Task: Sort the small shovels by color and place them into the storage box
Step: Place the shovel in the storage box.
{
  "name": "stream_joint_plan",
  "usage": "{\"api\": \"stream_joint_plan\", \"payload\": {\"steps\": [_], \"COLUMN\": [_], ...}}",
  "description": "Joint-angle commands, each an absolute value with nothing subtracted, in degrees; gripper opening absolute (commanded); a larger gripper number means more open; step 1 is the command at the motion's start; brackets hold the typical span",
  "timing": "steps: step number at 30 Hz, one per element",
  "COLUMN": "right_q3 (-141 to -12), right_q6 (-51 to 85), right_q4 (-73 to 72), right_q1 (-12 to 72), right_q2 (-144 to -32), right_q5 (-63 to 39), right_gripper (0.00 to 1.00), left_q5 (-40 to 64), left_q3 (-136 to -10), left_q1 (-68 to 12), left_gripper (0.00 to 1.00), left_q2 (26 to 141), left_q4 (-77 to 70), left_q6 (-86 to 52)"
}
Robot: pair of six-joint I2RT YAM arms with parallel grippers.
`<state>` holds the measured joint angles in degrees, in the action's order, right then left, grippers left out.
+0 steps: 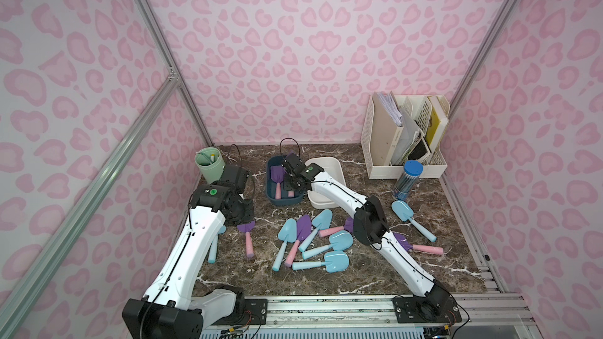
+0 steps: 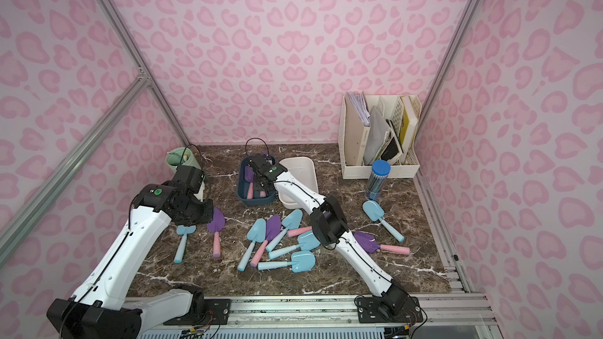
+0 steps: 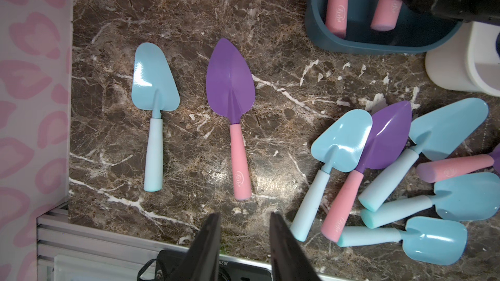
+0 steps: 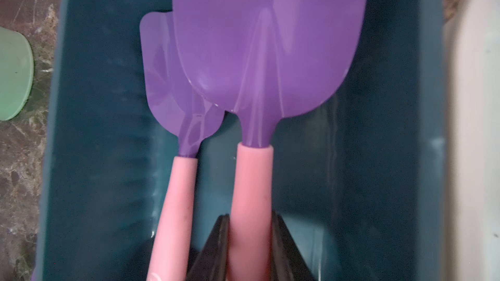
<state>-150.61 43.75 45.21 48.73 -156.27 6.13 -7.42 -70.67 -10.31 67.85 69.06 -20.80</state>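
Observation:
My right gripper [image 4: 250, 217] is shut on the pink handle of a purple shovel [image 4: 259, 50], held inside the dark blue storage box [image 4: 378, 158]. A second purple shovel [image 4: 167, 90] lies in that box beside it. The white storage box [image 1: 329, 164] stands next to the blue one [image 1: 270, 197]. My left gripper [image 3: 244, 216] is open with nothing in it, high above a purple shovel [image 3: 230, 82] lying beside a light blue shovel [image 3: 154, 82]. Several shovels of both colors lie in a pile [image 1: 313, 239] at mid-table. A light blue shovel [image 1: 404, 211] and a purple one [image 1: 424, 249] lie to the right.
A green cup [image 1: 210, 164] stands at the back left. A white file holder [image 1: 404, 135] with papers and a clear jar with a blue lid [image 1: 406, 180] stand at the back right. An aluminium rail [image 1: 326, 308] runs along the front edge.

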Motion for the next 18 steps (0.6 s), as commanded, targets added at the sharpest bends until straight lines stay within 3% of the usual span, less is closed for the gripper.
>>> {"api": "stream_joint_plan", "payload": {"steps": [1,18], "right_q3": [-150.94,-150.93], "right_q6": [44.86,45.52], "right_q4": [45.72,44.91], "right_q1": [48.83,48.74], "right_q2": [-156.66,-158.46], "right_q5": [6.06,4.68], "right_gripper": [0.04,0.08], "left_q5": [-7.38,-7.17], "left_q3": [-70.49,-69.65], "left_q1": [-10.28,-10.11], "left_gripper": [0.36,0.37], "left_q2": [67.59,67.68], "left_q4": [68.73,67.88], "left_q6": [-20.04,-19.78]}}
